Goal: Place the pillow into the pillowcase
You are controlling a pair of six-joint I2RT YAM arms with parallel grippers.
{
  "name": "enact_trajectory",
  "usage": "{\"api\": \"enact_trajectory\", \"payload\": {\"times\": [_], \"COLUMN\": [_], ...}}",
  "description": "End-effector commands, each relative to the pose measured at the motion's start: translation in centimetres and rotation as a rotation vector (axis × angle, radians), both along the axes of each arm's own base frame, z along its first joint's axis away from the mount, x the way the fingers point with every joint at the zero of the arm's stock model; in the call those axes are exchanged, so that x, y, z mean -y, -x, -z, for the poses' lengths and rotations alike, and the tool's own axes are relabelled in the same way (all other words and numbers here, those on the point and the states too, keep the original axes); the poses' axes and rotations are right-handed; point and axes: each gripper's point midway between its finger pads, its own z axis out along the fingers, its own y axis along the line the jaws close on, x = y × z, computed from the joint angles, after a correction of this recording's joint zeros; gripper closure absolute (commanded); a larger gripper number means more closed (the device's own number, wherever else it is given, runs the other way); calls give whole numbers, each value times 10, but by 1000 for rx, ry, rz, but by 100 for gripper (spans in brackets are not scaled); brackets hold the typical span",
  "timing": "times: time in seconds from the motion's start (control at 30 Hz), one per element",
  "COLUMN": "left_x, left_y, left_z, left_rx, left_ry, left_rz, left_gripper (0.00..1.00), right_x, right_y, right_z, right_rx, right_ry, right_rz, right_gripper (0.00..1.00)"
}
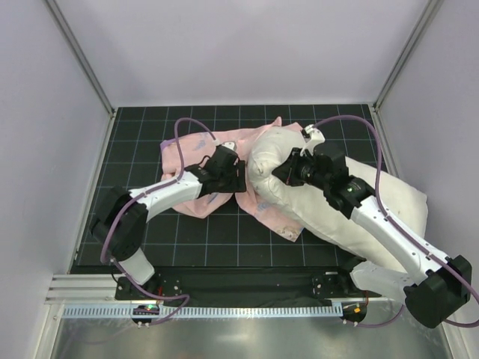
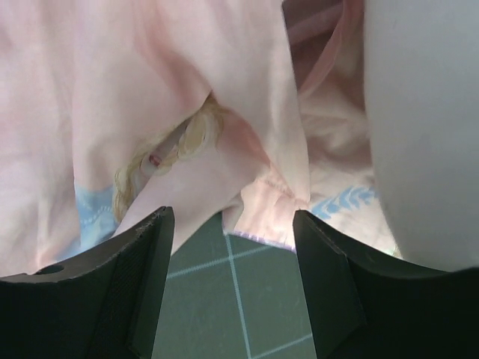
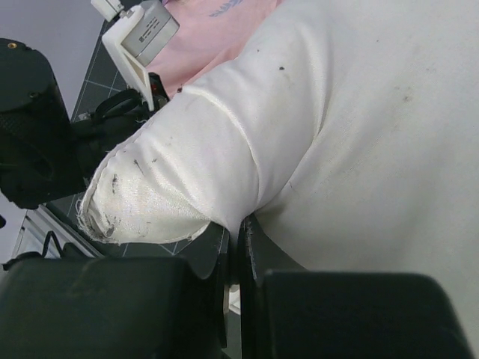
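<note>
Right wrist: pillow (image 3: 337, 134) fold pinched in right gripper (image 3: 238, 233) (jaws together).

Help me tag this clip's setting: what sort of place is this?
Probably a robotics lab workcell, not a bedroom: plain pale walls box in a black gridded mat, the left arm and right arm are bolted at its near edge, and a slotted metal rail runs beside their bases.

On the table (image 1: 224, 239), pillowcase (image 1: 196, 153) left, pillow (image 1: 389, 202) right (its left end atop the pillowcase)
</note>
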Motion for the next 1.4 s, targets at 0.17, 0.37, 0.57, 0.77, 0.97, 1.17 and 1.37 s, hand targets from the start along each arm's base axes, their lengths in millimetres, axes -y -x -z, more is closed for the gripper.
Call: {"api": "enact_trajectory", "payload": {"times": [0.17,0.37,0.57,0.77,0.97,1.17,1.37], "left_x": [38,52,47,30,16,16,30], "left_y": [-51,-65,-85,-93,-48,10,48], "left_z": [-34,-25,-6,-4,-31,-55,-102], "left_rx": [147,136,143,144,91,28,57], "left_ry": [150,177,114,10,49,195,314], "left_rz": [-72,-98,-186,-212,-125,-12,98], "left_gripper": [50,52,59,100,100,100,100], "right_x": [-3,-1,-1,4,8,-12,-40], "right_y": [1,1,3,1,-8,-14,-13], "right_z": [-33,-36,-39,-32,-19,3,26], "right_rx": [60,65,69,61,36,-24,-36], "right_ry": [-101,-111,-119,-93,-50,-58,-72], "right_rz": [-28,-30,-38,-19,15,-73,-193], "right_gripper": [96,96,96,96,96,96,96]}}
